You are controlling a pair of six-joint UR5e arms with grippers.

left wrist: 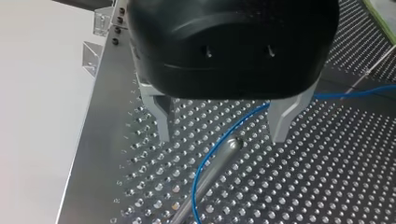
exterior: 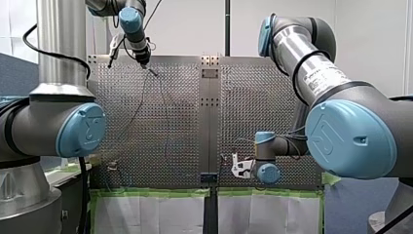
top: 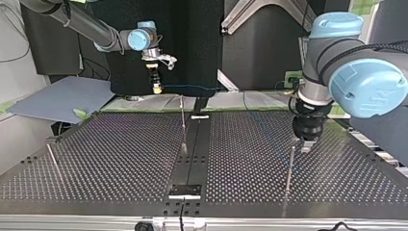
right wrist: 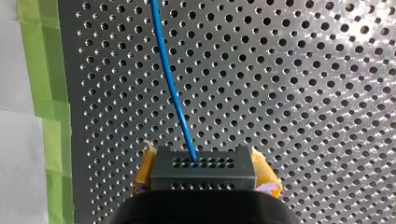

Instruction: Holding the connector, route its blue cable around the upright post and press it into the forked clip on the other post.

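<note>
- Closest to our right wrist camera is the connector (right wrist: pixel 203 175), a black block clamped between the yellow pads (right wrist: pixel 264 171) of our right gripper (right wrist: pixel 205 164). Its holed face looks straight ahead of the jaws.
- From that face the blue cable (right wrist: pixel 173 88) runs ahead along the jaws' line with a slight bend, until the frame cuts it off.
- Our left gripper (left wrist: pixel 220 139) has its metal fingers (left wrist: pixel 161 122) spread wide and holds nothing. The cable crosses the gap between them on a slant, coming in beside one finger and curving away under the jaws.
- Under that gap stands a post (left wrist: pixel 219 161), seen almost end-on, so its rod seems to slant away beneath the jaws.
- The cable passes just beside the post's top. We cannot tell whether the two touch, nor whether that top is forked.
- In the two wide views the cable's span between the grippers is thin and dark, and we can hardly follow it.
- The two grippers are well apart. A thin middle post (top: pixel 183 127) stands between them, and another post (top: pixel 52 161) stands out beyond the right gripper.
- Below both grippers lies the perforated table (right wrist: pixel 303 93). Green tape (right wrist: pixel 44 93) and a white sheet (right wrist: pixel 18 163) line its edge beside the right jaws.
</note>
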